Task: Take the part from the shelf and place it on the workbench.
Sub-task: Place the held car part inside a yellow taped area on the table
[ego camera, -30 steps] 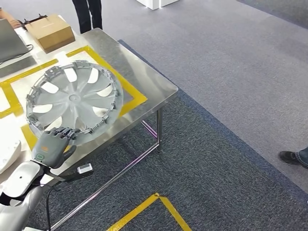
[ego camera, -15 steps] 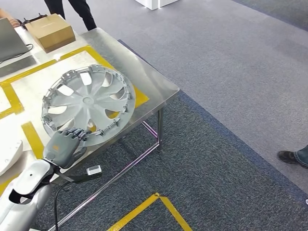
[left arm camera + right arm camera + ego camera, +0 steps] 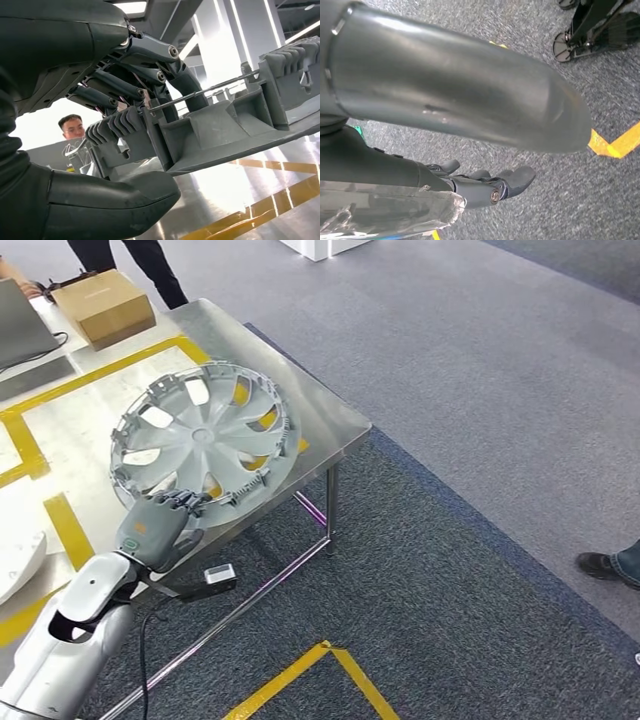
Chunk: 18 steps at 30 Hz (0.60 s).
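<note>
The part is a silver wheel cover (image 3: 200, 440), tilted a little and held over the steel workbench (image 3: 328, 410) near its right corner. My left hand (image 3: 155, 530) grips the cover's near rim from the table's front edge. In the left wrist view the dark fingers (image 3: 143, 65) lie over the ribbed rim (image 3: 226, 125) and the thick thumb (image 3: 113, 200) sits under it. In the right wrist view my right hand (image 3: 486, 185) hangs over grey carpet, fingers stretched out and holding nothing.
On the bench's far left are a cardboard box (image 3: 106, 305) and a laptop (image 3: 23, 325), with a white part (image 3: 19, 560) at the near left edge. A person's legs (image 3: 121, 255) stand behind the bench. A shoe (image 3: 604, 565) shows at far right. Yellow tape (image 3: 317, 670) marks the carpet.
My left hand has carried the wheel cover to the right across the bench, toward its right corner. The person behind the bench has stepped to the left.
</note>
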{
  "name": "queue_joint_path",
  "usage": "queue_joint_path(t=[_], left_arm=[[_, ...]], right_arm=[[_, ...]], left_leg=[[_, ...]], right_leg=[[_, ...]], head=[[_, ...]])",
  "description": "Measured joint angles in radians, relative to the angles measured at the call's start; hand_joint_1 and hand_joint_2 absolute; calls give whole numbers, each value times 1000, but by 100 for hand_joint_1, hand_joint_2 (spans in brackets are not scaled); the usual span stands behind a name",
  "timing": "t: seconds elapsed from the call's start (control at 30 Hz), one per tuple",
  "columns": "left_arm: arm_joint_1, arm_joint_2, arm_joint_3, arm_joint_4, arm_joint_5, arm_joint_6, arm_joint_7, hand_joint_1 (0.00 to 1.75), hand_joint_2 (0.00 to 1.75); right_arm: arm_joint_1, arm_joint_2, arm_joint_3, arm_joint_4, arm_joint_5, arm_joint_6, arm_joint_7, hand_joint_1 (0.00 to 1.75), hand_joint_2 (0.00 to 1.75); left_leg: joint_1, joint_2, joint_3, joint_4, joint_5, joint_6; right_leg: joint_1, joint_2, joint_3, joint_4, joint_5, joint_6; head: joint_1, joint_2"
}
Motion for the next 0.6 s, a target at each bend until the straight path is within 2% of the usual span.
queue_joint_path(t=[0.6], left_arm=[[-9, -45, 8, 168, -39, 30, 58, 175, 175]], right_arm=[[-3, 0, 0, 1, -14, 4, 16, 0, 0]], left_leg=[[0, 0, 0, 0, 0, 0]], right_leg=[[0, 0, 0, 0, 0, 0]], head=[[0, 0]])
